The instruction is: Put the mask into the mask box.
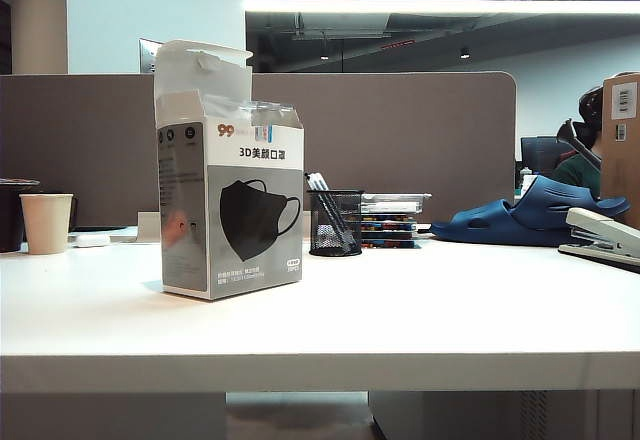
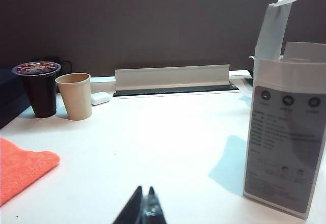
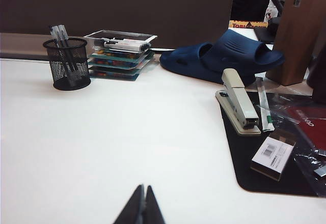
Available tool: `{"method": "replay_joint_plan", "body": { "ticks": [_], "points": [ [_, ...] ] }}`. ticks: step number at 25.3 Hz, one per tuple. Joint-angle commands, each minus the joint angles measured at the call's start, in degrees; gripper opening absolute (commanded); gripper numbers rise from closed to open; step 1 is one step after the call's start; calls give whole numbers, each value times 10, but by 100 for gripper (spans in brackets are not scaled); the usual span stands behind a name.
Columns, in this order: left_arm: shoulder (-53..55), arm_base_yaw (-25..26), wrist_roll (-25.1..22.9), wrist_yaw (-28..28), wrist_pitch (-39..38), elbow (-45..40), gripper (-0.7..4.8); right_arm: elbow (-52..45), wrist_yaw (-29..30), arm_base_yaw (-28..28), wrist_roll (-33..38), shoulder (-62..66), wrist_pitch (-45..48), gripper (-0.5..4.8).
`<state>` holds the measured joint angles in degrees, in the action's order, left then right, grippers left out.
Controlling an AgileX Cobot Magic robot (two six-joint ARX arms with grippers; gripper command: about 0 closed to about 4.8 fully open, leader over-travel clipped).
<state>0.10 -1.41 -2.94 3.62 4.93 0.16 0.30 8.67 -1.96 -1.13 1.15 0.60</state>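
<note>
The mask box [image 1: 232, 215] stands upright on the white table [image 1: 400, 310], left of the middle in the exterior view, its top flaps raised and its printed front facing the camera. In the left wrist view the box [image 2: 285, 132] shows its grey side panel, with one flap sticking up. The mask itself cannot be made out in any view. The left gripper [image 2: 144, 208] sits high over bare table with its jaws together, holding nothing, well apart from the box. The right gripper [image 3: 141, 206] is likewise closed and empty, over bare table. Behind the box in the exterior view stand a mesh pen cup [image 1: 335, 223] and a stack of trays [image 1: 390, 220]; to the right lie a blue slipper [image 1: 530, 218] and a stapler [image 1: 603, 237]. A paper cup [image 2: 75, 95], a dark cup [image 2: 37, 88] and an orange cloth [image 2: 20, 168] sit on the left side.
</note>
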Motion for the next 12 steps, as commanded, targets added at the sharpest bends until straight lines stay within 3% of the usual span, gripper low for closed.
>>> {"method": "replay_joint_plan", "body": {
  "ticks": [1, 12],
  "points": [
    [0, 1, 0, 2, -6, 3, -6, -3, 0, 1, 0, 0, 5, -8],
    [0, 1, 0, 2, -12, 3, -6, -3, 0, 1, 0, 0, 5, -8]
  ]
}}
